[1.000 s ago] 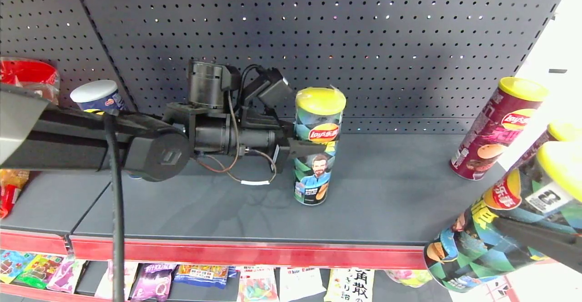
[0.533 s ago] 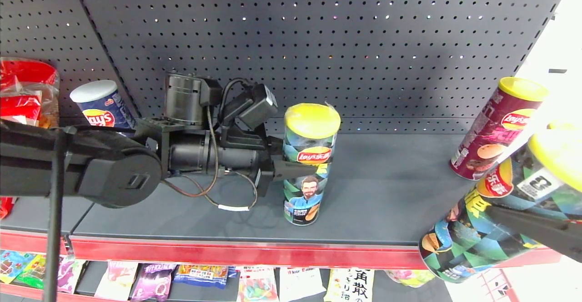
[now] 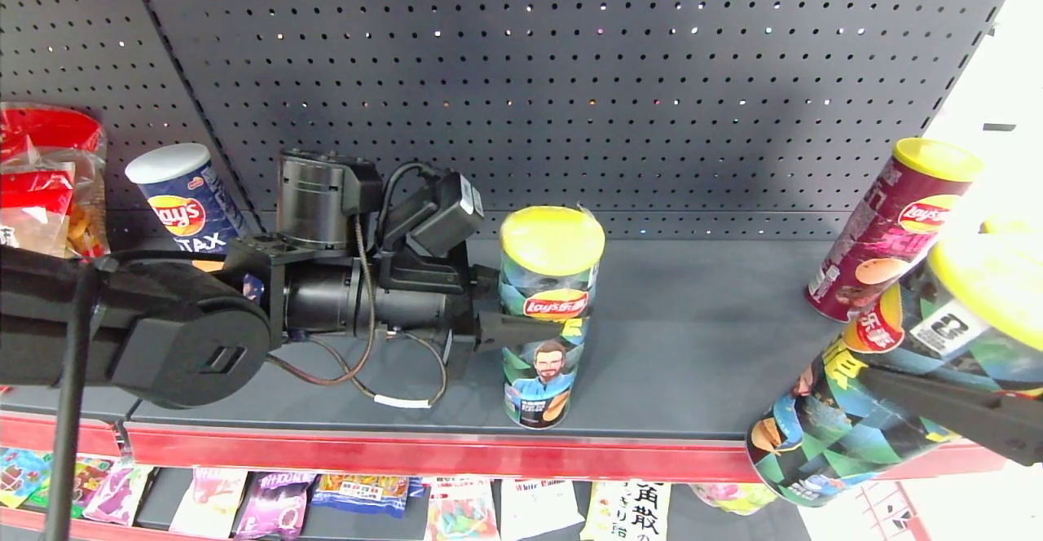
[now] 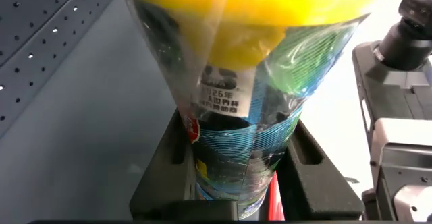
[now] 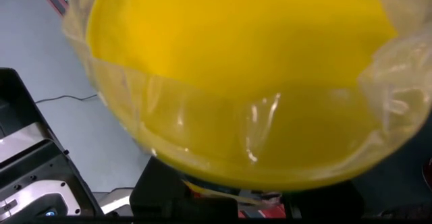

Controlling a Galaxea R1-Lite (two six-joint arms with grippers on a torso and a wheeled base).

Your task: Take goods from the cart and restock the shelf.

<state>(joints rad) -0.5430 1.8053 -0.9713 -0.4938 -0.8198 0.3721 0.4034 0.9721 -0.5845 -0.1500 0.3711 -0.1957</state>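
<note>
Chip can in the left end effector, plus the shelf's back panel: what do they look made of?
Chip can: likely a cardboard tube under glossy printed film; the left wrist view shows clear wrap wrinkling near the top. Its yellow lid: smooth plastic, by the look. Back panel: probably painted sheet metal, matte dark grey, punched with regular holes.

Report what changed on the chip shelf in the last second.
The left gripper, shut on the green chip can, drew it toward the front edge of the shelf and slightly leftward. The right gripper and its second green can edged a little left. The maroon can and blue can stayed put.
</note>
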